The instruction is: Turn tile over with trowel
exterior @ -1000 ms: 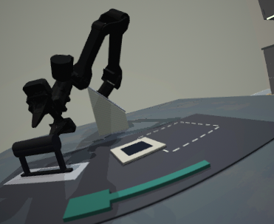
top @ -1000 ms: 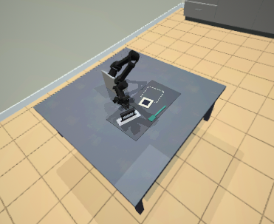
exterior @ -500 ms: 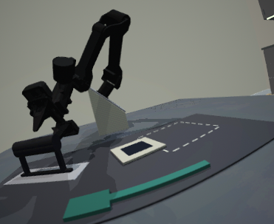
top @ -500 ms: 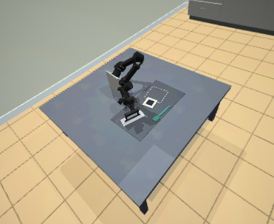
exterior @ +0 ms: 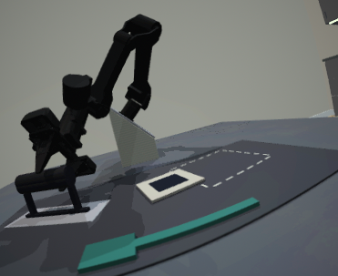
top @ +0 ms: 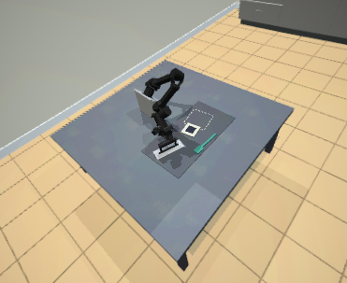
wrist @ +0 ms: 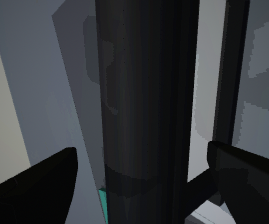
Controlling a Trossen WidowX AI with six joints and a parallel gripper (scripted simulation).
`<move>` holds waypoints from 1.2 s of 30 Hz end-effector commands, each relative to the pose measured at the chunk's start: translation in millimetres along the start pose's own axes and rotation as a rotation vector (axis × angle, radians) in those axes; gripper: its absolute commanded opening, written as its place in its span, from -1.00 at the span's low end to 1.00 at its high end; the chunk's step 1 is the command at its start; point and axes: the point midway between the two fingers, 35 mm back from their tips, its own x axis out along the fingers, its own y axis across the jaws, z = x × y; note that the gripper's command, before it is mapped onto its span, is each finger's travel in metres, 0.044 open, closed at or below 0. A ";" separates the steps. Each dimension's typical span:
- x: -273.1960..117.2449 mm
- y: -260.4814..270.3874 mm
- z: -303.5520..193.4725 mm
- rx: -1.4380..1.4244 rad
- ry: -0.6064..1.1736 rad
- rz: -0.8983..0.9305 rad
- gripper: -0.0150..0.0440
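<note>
The trowel (top: 180, 145) (exterior: 41, 184) (wrist: 145, 100) has a black bar handle on two posts above a flat pale blade and rests on the mat's left part. My gripper (top: 166, 139) (exterior: 59, 169) (wrist: 142, 153) is open at handle height. In the wrist view the handle passes between the fingers, with gaps showing on both sides. The square tile (top: 185, 133) (exterior: 170, 184) lies flat, cream rim and dark marked centre facing up. It is at the near-left edge of the dashed outline (top: 212, 116) (exterior: 221, 150), mostly outside it. The tile is not in the wrist view.
A green flat-bladed tool (top: 205, 142) (exterior: 109, 250) (wrist: 103, 205) lies along the mat's front edge, beside the trowel and tile. The dark mat (top: 224, 117) (exterior: 299, 158) is on the blue-grey table (top: 106, 139). A pale slanted panel (top: 145, 104) (exterior: 135, 145) stands by the arm's base.
</note>
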 end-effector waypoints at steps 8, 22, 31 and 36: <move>17.1 -0.5 -0.6 0.010 -0.004 -0.002 0.53; 25.7 -1.2 -1.4 0.014 -0.003 -0.004 -0.03; 25.7 -1.2 -1.4 0.014 -0.003 -0.004 -0.23; 25.7 -1.2 -1.4 0.014 -0.003 -0.004 -0.35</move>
